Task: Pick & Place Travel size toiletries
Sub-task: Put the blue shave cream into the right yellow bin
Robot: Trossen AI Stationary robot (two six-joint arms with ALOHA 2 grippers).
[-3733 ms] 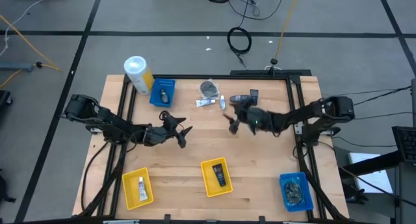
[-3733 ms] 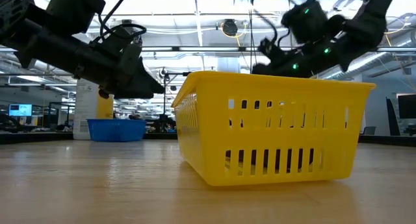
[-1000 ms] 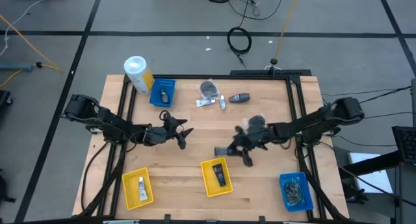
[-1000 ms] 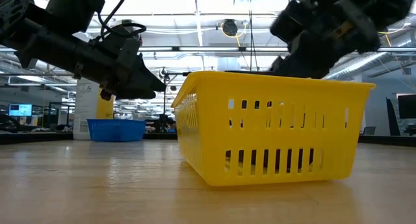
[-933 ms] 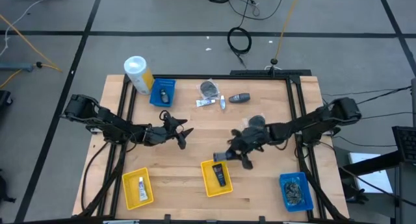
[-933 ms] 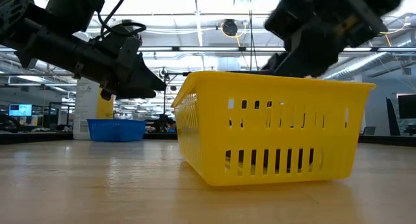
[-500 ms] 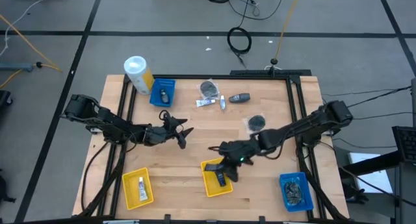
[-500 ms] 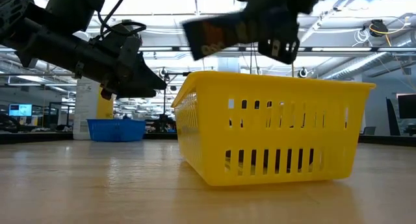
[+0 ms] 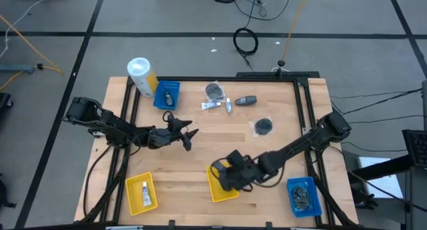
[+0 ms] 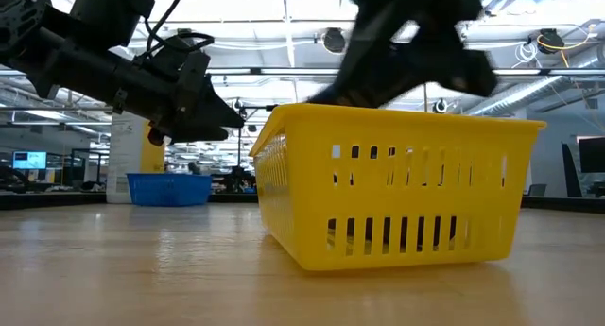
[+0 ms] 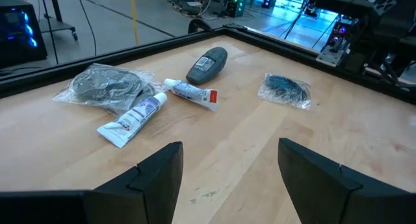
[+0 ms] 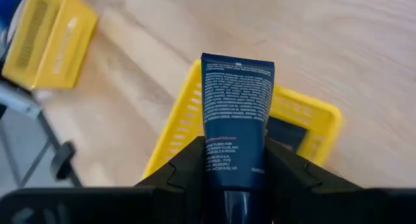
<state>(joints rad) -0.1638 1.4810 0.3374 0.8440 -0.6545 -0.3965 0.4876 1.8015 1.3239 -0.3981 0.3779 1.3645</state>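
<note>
Right gripper (image 12: 237, 178): pinches a dark blue tube (image 12: 236, 123), printed side facing the wrist camera, directly above the middle yellow tray (image 12: 312, 113); in the high view it sits at lower centre of the frame (image 9: 230, 175).
Middle yellow tray, high view (image 9: 215, 188): lower centre of the table (image 9: 200, 140); the wrist view shows a dark item (image 12: 286, 133) already lying inside it.
Left gripper (image 9: 185, 138): hovers over bare wood at centre left of the high view, fingers (image 11: 153, 178) spread apart, nothing between them.
Left yellow tray (image 9: 141, 193): lower left of the high view, with a white tube (image 9: 145, 189) inside.
Far blue tray (image 9: 167, 95): upper left of the table, holding a dark bottle (image 9: 167, 96), just beside the white-and-yellow canister (image 9: 141, 75).
Near blue tray (image 9: 303, 196): lower right, holding grey wrapped items.
Loose toiletries, upper centre of the high view: a clear-wrapped grey packet (image 9: 214, 91), two white tubes (image 9: 212, 106) (image 9: 228, 105) and a dark bottle (image 9: 246, 100) close together; a second wrapped packet (image 9: 263, 127) lies apart to the right.
Low view: the yellow tray (image 10: 397, 194) fills the centre, a blurred dark arm above it.
</note>
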